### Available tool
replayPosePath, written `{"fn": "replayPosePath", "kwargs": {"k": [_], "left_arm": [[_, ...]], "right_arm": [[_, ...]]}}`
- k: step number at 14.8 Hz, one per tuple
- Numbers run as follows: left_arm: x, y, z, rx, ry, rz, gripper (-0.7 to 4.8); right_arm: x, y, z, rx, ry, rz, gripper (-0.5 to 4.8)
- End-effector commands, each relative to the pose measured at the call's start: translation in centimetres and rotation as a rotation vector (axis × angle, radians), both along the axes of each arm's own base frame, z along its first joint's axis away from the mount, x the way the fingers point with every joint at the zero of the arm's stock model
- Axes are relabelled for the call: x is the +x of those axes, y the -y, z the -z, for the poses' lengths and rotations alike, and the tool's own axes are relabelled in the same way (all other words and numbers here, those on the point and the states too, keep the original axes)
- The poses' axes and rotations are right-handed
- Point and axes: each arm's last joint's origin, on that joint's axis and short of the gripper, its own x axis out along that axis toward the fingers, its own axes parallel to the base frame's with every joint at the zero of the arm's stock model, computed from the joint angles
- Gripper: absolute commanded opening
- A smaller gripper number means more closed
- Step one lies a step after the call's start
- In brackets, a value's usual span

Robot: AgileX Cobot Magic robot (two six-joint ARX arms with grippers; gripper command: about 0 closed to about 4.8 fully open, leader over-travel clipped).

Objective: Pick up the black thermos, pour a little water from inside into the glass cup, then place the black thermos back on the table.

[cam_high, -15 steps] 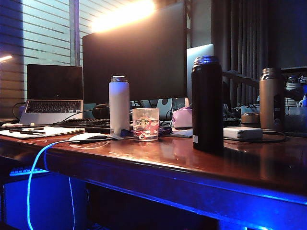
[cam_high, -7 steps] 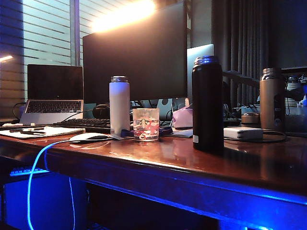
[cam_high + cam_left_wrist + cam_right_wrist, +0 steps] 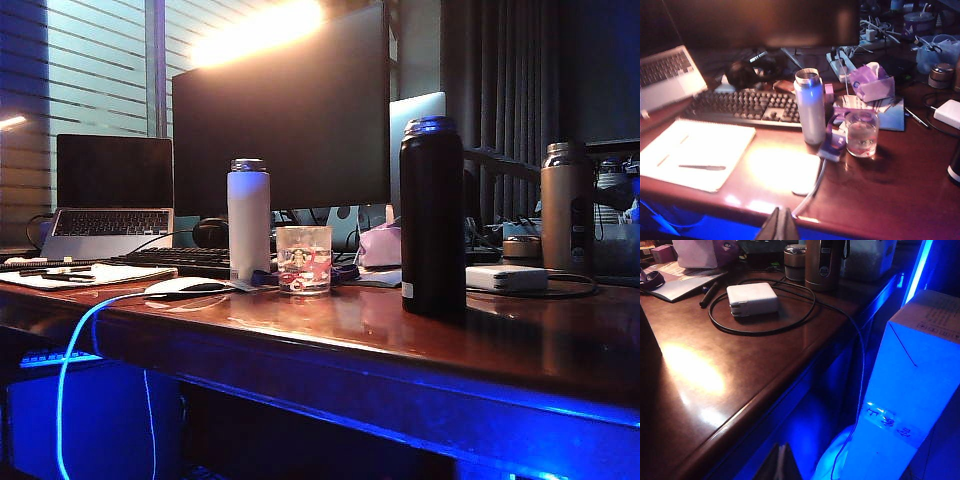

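The black thermos (image 3: 432, 215) stands upright on the table (image 3: 330, 330), right of the middle, and nothing holds it. Left of it stands the glass cup (image 3: 303, 259), with a green logo. In the left wrist view the glass cup (image 3: 861, 134) sits beside a white bottle, and the thermos's base (image 3: 954, 166) shows only at the frame edge. My left gripper (image 3: 780, 223) is shut and empty, hovering at the table's front edge, well short of the cup. My right gripper (image 3: 783, 460) is shut and empty, off the table's right front edge. Neither gripper shows in the exterior view.
A white bottle (image 3: 249, 218) stands just left of the cup. A bronze flask (image 3: 566, 205) and a white charger (image 3: 752, 299) with a looped cable lie at the right. A keyboard (image 3: 745, 105), notebook (image 3: 695, 152), laptop (image 3: 110, 195) and monitor (image 3: 280, 110) fill the back and left. A cardboard box (image 3: 920, 370) stands beside the table.
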Motion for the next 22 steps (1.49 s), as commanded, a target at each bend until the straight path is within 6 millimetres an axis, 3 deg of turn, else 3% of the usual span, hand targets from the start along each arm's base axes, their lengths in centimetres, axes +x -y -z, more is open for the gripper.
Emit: {"fn": "replayPosePath", "kwargs": {"k": [1,6,9,16,22], "left_arm": [[-1.2,-0.1,4.3,-0.063,0.011,-0.081,-0.03],[-3.9,-0.1,12.9,-0.161,0.071,-0.168,-0.04],[-5.0,-0.1,16.8,-0.191,0.077,-0.185,-0.04],[-4.9,-0.2,21.5,-0.200,0.034,-0.217,-0.04],[-4.5,-0.3,24.3,-0.163,-0.025,-0.262,-0.03]], "right_arm": [[0.0,0.0,0.0,0.004,0.011,-0.001,-0.01],[0.0,0.0,0.0,0.004,0.011,-0.001,-0.01],[0.0,0.0,0.0,0.004,0.011,-0.002,-0.01],[0.0,0.0,0.0,0.004,0.011,-0.001,-0.01],[0.0,0.0,0.0,0.004,0.011,-0.001,-0.01]]}}
